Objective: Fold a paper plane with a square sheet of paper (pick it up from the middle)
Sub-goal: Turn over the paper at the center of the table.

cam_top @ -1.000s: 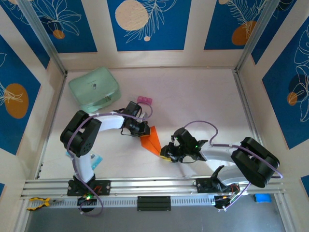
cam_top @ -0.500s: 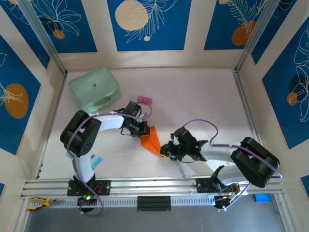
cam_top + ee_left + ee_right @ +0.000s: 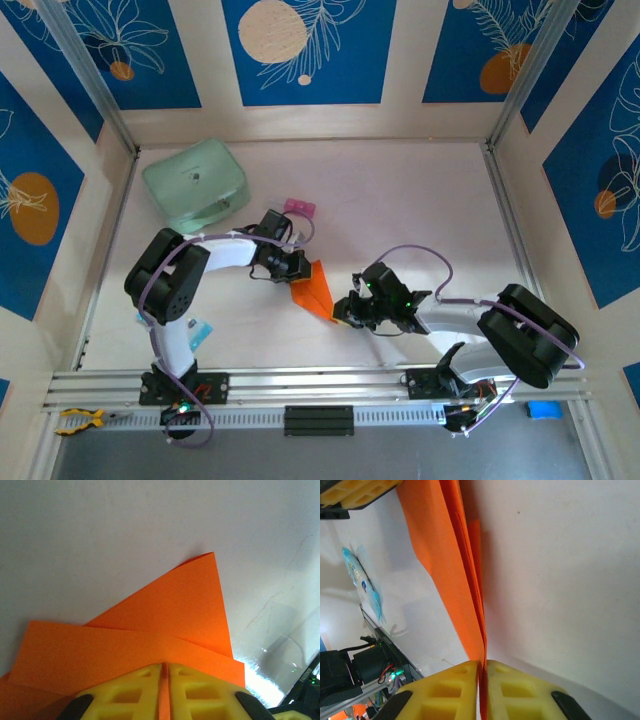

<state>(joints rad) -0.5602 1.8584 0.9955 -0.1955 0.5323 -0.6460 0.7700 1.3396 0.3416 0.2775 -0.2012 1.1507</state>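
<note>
Orange sheet (image 3: 316, 288), part-folded, sits on the desk (image 3: 400, 200) between the arms; right claw (image 3: 343, 312) just pinched down on its near tip, left claw (image 3: 303, 268) clamped on the far edge, so creasing can proceed.

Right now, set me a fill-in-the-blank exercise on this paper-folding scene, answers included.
The folded paper is ____ in colour. The left gripper and the right gripper are both ____ on it. The mint-green case sits in the far ____ corner of the table. The small block lying beyond the left gripper is ____.
Missing words: orange; shut; left; pink.
</note>
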